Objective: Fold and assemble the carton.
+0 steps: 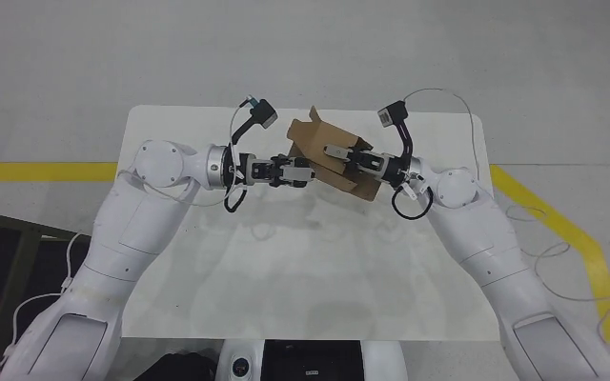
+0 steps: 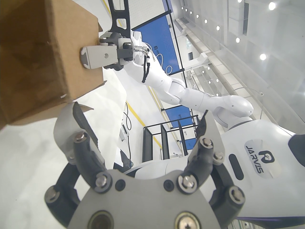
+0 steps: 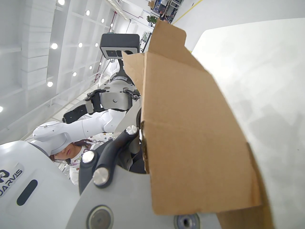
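The brown cardboard carton [image 1: 315, 138] hangs between the two arms over the far half of the white table [image 1: 286, 276], partly opened into a box shape with its flaps standing loose. The right gripper [image 1: 345, 155] is clenched on one carton wall. In the left wrist view one of its metal fingers [image 2: 95, 57] lies flat against the outside of that wall, while the matching finger is hidden inside the box. In the right wrist view the carton [image 3: 190, 132] sits right against that gripper and covers most of it, with the table [image 3: 262, 72] beyond.

The left gripper [image 2: 140, 116] is released, its two fingers spread wide and nothing between them. It sits just beside the carton [image 2: 31, 60], at the lower corner on the side opposite the right gripper. One fingertip [image 2: 77, 113] is just under a small loose corner flap, and whether it touches the cardboard cannot be told. The other fingertip [image 2: 205, 120] is well apart from the box.
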